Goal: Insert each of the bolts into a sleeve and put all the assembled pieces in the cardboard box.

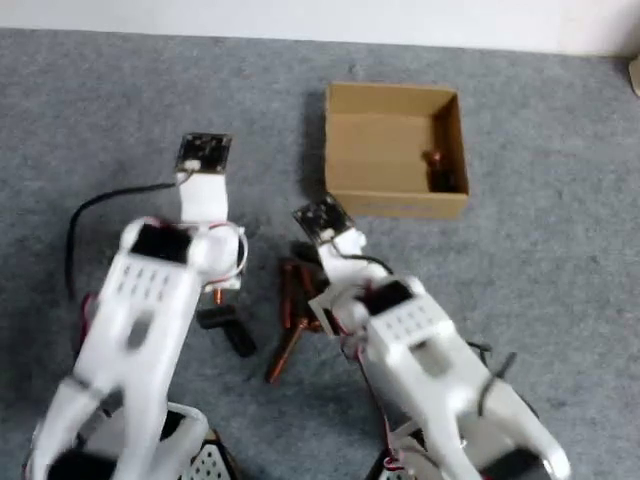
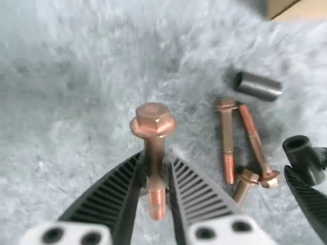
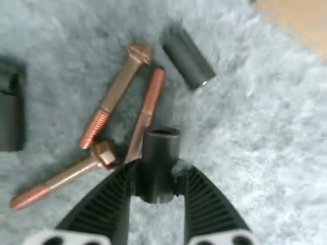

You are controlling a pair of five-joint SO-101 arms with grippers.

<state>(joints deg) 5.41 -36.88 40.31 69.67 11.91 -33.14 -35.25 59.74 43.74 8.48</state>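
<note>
1. Fingers of the left gripper [image 2: 156, 164] were clamped on the threaded shank of a copper-coloured hex-head bolt [image 2: 152, 122], whose head stood out past the fingertips above the mat.
2. The right gripper [image 3: 157, 171] had its fingers pinched on a short dark cylindrical sleeve [image 3: 159, 150], with the sleeve's open end sticking out beyond the tips.
3. Three loose copper bolts [image 3: 115, 97] lay on the grey fuzzy mat [image 1: 560, 280] between the two arms. Two lay nearly side by side, and the head of the third rested just beside their lower ends.
4. A second dark sleeve [image 3: 189, 58] lay on its side near the bolts' heads, apart from them. A third dark sleeve [image 1: 228, 330] lay on the mat close to the left arm.
5. The open brown cardboard box [image 1: 390, 205] stood on the mat beyond both arms, well apart from the loose parts. A small dark and copper piece [image 1: 437, 168] rested inside against one wall, too small to make out in detail.
</note>
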